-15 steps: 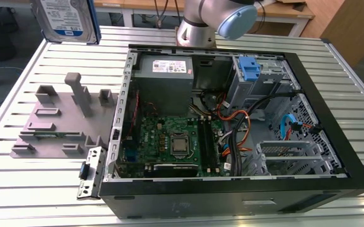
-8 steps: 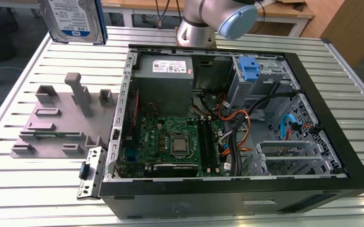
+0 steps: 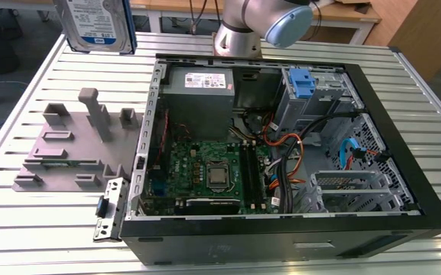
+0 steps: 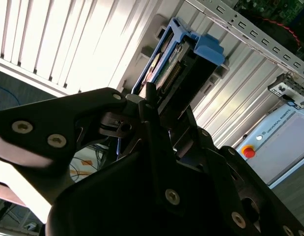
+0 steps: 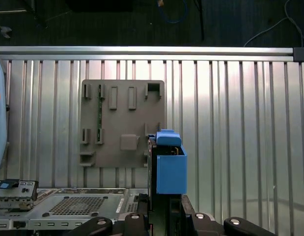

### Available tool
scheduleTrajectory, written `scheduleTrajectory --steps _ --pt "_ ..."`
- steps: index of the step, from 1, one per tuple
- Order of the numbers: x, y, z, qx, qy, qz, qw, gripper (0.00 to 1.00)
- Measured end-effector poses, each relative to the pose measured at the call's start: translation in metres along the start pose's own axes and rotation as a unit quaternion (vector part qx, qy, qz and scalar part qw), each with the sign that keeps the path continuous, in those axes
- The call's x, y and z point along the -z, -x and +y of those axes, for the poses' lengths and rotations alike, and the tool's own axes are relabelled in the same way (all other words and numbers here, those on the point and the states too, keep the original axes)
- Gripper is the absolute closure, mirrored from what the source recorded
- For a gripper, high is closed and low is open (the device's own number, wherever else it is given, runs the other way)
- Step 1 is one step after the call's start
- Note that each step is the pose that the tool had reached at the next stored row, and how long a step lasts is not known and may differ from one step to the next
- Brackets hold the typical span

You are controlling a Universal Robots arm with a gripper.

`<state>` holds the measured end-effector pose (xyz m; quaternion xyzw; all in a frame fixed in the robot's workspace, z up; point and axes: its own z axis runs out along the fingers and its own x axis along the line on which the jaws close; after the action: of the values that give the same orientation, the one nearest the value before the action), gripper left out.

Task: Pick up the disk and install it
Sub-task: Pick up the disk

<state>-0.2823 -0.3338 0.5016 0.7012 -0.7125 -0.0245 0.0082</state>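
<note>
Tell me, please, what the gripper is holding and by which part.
The disk, held by the gripper at one end: its fingers clamp that end, and the rest juts out beyond them.

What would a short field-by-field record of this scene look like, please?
disk: lifted above the table, label towards the exterior camera
gripper: shut on the disk, in both wrist views
computer case: lying open on the table, motherboard exposed
blue clip: upright inside the case, to the exterior view's right of the power supply
grey fixture plate: on the table, to the exterior view's left of the case
task state: disk picked up, not yet in the case
</note>
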Motion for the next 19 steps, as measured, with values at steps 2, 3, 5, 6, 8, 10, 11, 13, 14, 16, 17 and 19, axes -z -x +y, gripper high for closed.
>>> scheduleTrajectory --steps 2,3,5,6,8,10,11,13,14,16,17,19 --pt "0.0001 0.0000 -0.0018 0.000 0.0000 0.0000 1.00000 0.65" --pt "0.0001 0.0000 -0.0024 0.000 0.0000 0.0000 1.00000 0.65" --pt "0.0002 0.0000 -0.0031 0.000 0.0000 0.0000 1.00000 0.65" --pt "0.0002 0.0001 -0.0031 0.000 0.0000 0.0000 1.00000 0.65" --pt "0.0001 0.0000 -0.0032 0.000 -0.0001 0.0000 1.00000 0.65" --pt "0.0001 0.0001 -0.0033 0.000 0.0000 0.0000 1.00000 0.65" --pt "0.0001 0.0000 -0.0033 0.000 0.0000 0.0000 1.00000 0.65" --pt "0.0001 0.0000 -0.0034 0.000 0.0000 0.0000 1.00000 0.65" --pt "0.0001 0.0001 -0.0035 0.000 0.0000 0.0000 1.00000 0.65" --pt "0.0001 0.0002 -0.0046 0.000 0.0000 0.0000 1.00000 0.65" --pt "0.0001 0.0002 -0.0055 0.000 0.0000 0.0000 1.00000 0.65" --pt "0.0002 0.0006 -0.0081 0.000 0.0000 0.0000 1.00000 0.65"
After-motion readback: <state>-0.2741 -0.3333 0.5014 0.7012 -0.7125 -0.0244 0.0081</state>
